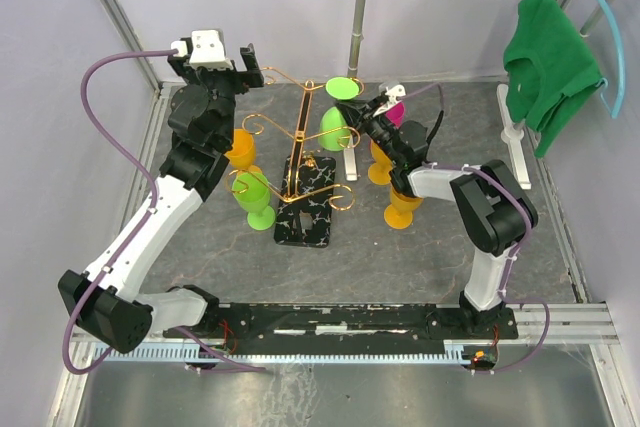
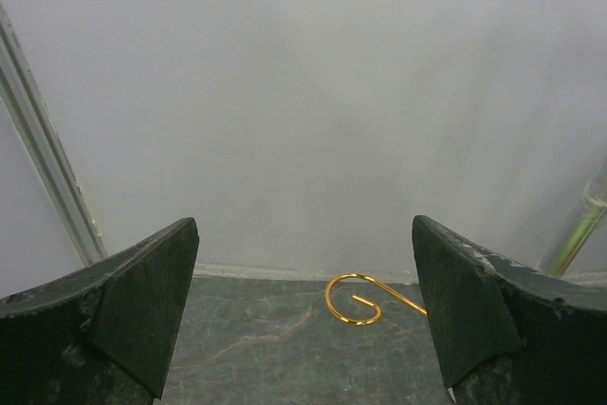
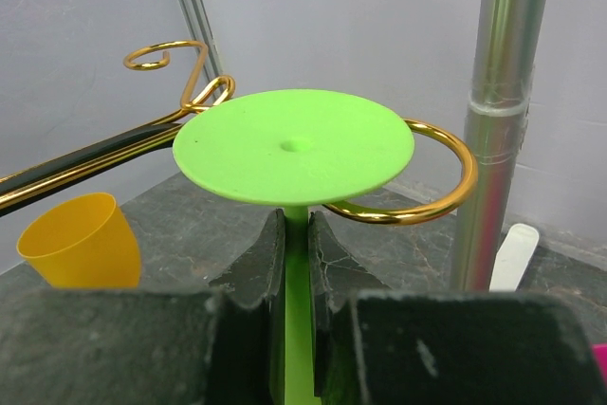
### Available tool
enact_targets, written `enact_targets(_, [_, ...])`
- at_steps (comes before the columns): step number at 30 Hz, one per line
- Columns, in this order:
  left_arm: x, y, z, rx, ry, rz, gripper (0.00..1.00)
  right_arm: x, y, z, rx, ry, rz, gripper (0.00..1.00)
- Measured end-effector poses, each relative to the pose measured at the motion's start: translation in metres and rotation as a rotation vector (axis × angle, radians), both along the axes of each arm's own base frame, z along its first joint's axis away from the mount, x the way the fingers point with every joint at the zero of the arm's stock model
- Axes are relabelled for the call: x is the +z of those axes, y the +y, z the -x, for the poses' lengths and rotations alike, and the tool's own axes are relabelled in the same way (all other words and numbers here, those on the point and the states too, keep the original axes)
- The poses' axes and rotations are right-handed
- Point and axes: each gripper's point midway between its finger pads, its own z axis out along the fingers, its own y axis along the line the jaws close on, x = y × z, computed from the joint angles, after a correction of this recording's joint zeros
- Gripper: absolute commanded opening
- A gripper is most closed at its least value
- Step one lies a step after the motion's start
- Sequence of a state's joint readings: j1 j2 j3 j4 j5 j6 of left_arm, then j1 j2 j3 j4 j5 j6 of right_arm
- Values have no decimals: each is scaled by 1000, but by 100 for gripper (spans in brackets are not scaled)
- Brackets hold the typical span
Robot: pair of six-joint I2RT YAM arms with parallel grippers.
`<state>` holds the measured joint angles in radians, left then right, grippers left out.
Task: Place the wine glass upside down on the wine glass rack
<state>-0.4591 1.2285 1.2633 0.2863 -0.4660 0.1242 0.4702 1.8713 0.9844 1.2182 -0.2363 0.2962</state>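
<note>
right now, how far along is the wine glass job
Done: green wine glass is inverted, stem clamped in the right gripper. In hand: its foot is at a curled arm of the gold rack. To do: seat it and let go. The left gripper hangs open, empty.

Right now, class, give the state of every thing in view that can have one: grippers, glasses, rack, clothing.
Lime-green plastic wine glass: upside down, stem gripped.
Right gripper: shut on that stem.
Left gripper: open, empty.
Thin gold metal wine glass rack: standing upright.
Second lime-green wine glass: upright, free.
Green T-shirt: hanging.
</note>
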Motion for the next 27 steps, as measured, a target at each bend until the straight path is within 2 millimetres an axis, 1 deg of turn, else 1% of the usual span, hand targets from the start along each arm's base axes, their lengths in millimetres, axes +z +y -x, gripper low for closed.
enact_targets(6, [0,2,0,7,-1,1,99,0,0,-6,-22,-19,19,1])
enact_targets(9, [1,3,-1,9,-3,2,99,0,-3,-13,-54,-25,22,1])
enact_targets(14, [1,4,-2,13,-5,3,99,-1,-13,-25,-133,-22,21,1])
enact_targets(19, [0,6,-3,19,-4,2,99,-3,-22,-31,-191,-25,35,1])
enact_targets(24, [2,10,-4,28,-12,6,99,-4,-27,-33,-225,-30,55,1])
enact_targets(27, [3,12,-5,32,-15,7,99,-4,-32,-27,-234,-30,69,1])
